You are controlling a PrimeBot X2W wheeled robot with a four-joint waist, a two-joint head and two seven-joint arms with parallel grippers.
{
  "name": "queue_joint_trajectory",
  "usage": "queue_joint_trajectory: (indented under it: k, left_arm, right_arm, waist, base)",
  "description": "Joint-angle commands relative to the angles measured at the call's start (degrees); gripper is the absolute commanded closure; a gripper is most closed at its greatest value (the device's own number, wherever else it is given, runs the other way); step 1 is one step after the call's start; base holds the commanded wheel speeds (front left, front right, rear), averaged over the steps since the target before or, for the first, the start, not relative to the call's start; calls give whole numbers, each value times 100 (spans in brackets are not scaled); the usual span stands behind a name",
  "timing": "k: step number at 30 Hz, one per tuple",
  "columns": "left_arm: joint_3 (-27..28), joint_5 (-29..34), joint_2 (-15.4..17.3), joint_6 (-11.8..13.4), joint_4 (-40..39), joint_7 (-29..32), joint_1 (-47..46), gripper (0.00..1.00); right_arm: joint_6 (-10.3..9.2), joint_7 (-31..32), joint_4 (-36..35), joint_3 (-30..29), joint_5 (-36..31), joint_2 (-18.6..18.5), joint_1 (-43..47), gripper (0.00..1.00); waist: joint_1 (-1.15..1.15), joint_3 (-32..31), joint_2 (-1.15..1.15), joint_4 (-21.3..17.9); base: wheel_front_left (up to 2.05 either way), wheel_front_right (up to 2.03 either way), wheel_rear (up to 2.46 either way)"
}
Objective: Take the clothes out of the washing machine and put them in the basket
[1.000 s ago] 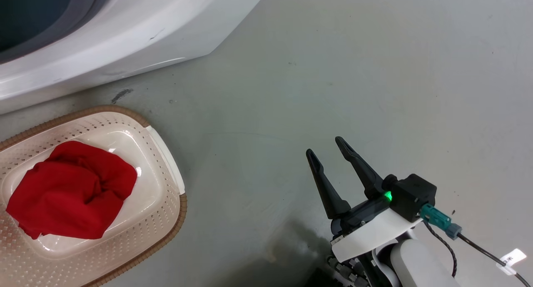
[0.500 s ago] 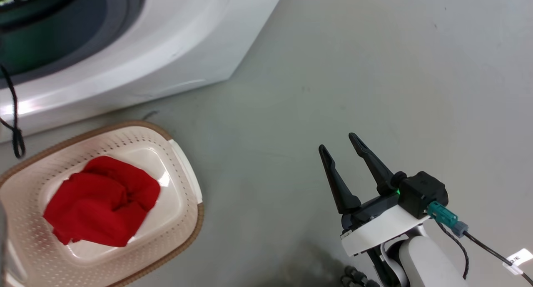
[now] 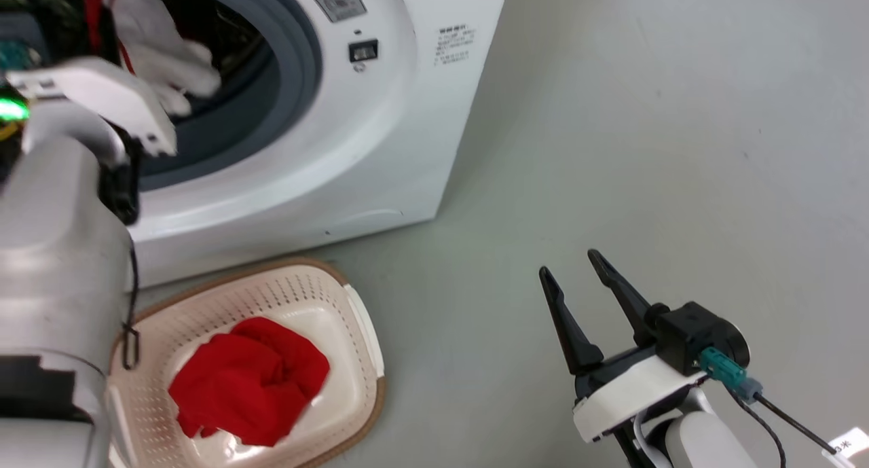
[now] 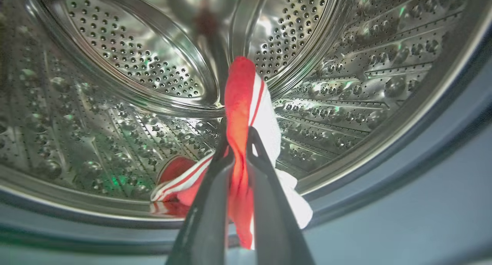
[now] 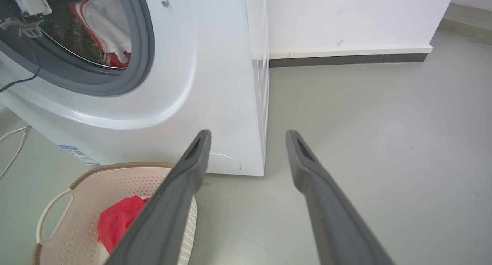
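Left claw pinches a red-and-white fabric garment inside the perforated steel washer drum. One red cloth already lies in the cream plastic basket below that claw; right claw is spread and empty. Judged roughly halfway: pull-out and drop remain.

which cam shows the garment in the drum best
Left wrist view: the red and white garment hangs centred, pinched in the left gripper. Head and right wrist views catch part of it, far smaller.
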Motion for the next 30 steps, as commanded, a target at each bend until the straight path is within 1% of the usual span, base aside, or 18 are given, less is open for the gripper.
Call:
queue_joint_trajectory:
  k: [1,7,17,22,26,30]
  left_arm:
    - [19,-27,-84,-24,-20,-94,194,100]
    - [149,-172,-306,-90,-316,-230,854,100]
    - [493,-77,-473,-160,-1976,-241,2015,100]
    - [622,16,-599,-77,-2897,-237,2607,100]
    - [619,61,-701,15,-3743,-237,3100,100]
    - [627,116,-645,155,-4720,-228,3657,100]
  right_arm:
    - [-4,42,-33,-33,-55,-1,128,0]
    - [-4,230,-161,-162,-131,0,417,0]
    - [-4,417,-402,-384,-218,1,696,0]
    - [-4,480,-496,-509,-249,1,797,0]
    - [-4,533,-567,-641,-282,1,878,0]
    - [-4,566,-629,-731,-305,1,937,0]
  waist:
    - [0,-434,0,227]
    - [0,-950,0,411]
    - [0,-1482,0,754]
    - [0,-1638,0,947]
    - [0,-1702,0,1095]
    - [0,-1730,0,1213]
  base:
    - [0,0,0]
    - [0,0,0]
    - [0,0,0]
    - [0,0,0]
    - [0,0,0]
    - [0,0,0]
